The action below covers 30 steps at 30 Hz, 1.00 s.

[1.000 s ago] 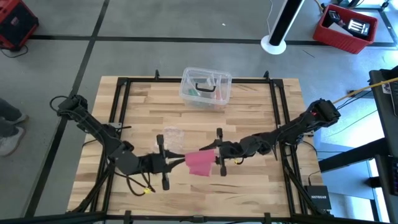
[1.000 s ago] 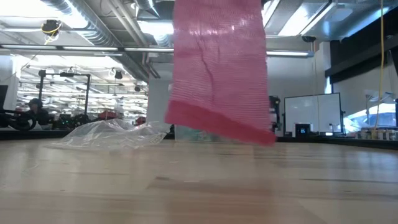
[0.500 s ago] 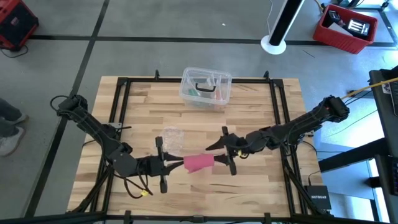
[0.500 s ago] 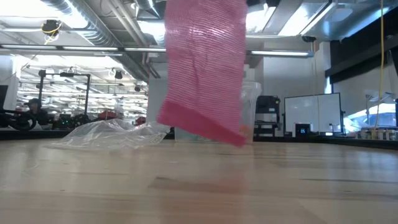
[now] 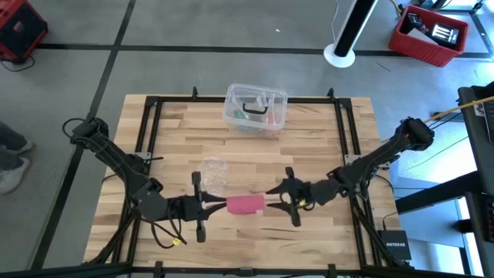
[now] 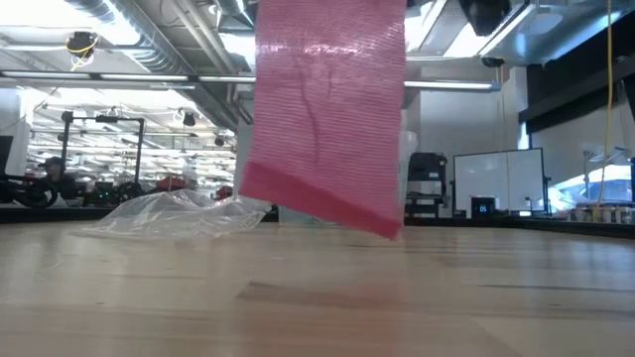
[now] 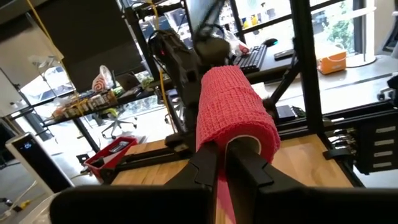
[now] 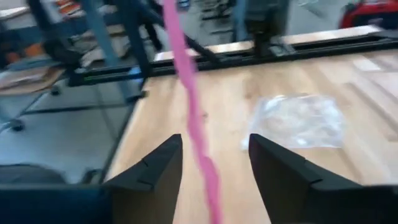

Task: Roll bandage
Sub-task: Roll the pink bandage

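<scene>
The bandage (image 5: 245,204) is a pinkish-red roll held above the table's near middle; it shows in the middle of the left wrist view (image 7: 233,106). Its loose tail (image 6: 322,119) hangs down, the lower end above the wood. My left gripper (image 5: 216,205) is shut on the roll's left end. My right gripper (image 5: 279,194) is open just right of the roll. In its wrist view (image 8: 214,168) the tail (image 8: 189,106) hangs edge-on between the two fingers, apart from both. My left gripper holds the roll by its near end (image 7: 217,134), the two fingers (image 7: 208,165) close together on it. They come level from the table's left and lie along the roll's axis. The roll sticks out beyond the fingertips, lifted clear, with its tail slack below.
A crumpled clear plastic wrapper (image 5: 214,171) lies on the wood just beyond the roll; it also shows in the low view (image 6: 179,213). A clear plastic box (image 5: 256,108) stands at the far middle. Black frame rails (image 5: 150,139) run along the table's edges.
My right gripper has drawn back toward the table's right edge, away from the roll, and stays open. The bandage, broad and slanted before, now shows as a narrow level roll. Its hanging tail has swung a little to the left in the low view.
</scene>
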Tool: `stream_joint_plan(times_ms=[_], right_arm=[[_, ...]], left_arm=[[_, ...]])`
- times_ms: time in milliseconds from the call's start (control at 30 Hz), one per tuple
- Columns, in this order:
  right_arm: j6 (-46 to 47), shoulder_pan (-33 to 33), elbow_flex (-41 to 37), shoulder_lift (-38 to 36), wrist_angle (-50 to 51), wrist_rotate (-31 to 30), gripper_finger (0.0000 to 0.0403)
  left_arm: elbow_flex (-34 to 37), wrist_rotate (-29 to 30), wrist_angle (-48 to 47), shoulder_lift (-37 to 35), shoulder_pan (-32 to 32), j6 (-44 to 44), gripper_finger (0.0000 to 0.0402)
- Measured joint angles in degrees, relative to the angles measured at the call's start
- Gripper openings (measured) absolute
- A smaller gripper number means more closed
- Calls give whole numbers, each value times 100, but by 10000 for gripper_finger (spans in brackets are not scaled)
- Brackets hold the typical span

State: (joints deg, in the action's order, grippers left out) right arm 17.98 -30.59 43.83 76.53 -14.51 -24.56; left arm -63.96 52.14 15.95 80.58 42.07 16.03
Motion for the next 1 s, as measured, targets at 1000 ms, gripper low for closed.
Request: stream_joint_plan(times_ms=[1000], right_arm=[[-2095,134,606,1995,-2536,-48,161]], left_arm=[[0,-3,6,0,-55,-215,13]])
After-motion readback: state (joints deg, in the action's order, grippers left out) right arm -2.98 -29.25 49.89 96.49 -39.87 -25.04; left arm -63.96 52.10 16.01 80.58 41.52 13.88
